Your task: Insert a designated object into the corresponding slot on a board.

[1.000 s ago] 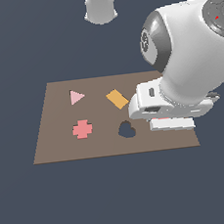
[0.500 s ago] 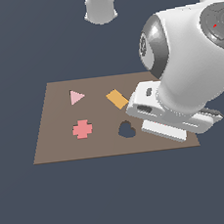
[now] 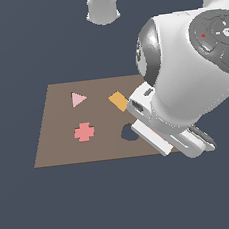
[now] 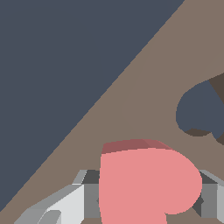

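Salmon-red heart fills the lower middle of the wrist frame, pinched between the grey fingers of the claw, which is closed on its flat sides. It hangs over the matte brown board, with the dark heart-shaped slot beyond it at the right edge. My worry: the lobes don't look lined up with the cut-out, so lowering without twisting could jam it on the rim. In the exterior view the arm hides most of the heart; the slot sits center frame, cross and triangle further left.
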### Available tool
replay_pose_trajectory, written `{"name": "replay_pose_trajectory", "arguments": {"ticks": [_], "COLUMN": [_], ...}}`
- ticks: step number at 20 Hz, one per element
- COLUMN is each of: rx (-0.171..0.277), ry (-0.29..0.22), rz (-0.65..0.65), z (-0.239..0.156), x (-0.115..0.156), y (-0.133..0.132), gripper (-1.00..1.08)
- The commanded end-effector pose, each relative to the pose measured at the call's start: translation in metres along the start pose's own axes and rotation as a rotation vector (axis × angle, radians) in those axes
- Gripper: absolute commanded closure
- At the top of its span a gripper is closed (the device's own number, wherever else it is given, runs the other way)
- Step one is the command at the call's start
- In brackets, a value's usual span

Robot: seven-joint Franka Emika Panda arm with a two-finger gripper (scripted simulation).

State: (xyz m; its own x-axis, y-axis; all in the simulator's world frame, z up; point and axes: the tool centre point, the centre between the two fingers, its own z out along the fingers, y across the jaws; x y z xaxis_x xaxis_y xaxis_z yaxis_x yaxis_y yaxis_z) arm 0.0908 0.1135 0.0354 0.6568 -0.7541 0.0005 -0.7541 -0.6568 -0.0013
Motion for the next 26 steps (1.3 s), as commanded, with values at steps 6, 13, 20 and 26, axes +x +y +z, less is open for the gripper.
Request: {"name": "replay_pose_trajectory", "arguments": {"ticks": [6, 13, 20, 26], "rx": [0.001, 0.001, 0.000, 0.000], "ry": [0.000, 0.000, 0.000, 0.000], "rz": [0.340, 0.646, 0.882, 1.019], "z": [-0.002, -0.003, -0.004, -0.005], "x": [0.020, 0.034, 0.040, 0.043], "y": [0.010, 0.025, 0.040, 0.049], "gripper": [1.08, 1.08, 1.08, 1.08]}}
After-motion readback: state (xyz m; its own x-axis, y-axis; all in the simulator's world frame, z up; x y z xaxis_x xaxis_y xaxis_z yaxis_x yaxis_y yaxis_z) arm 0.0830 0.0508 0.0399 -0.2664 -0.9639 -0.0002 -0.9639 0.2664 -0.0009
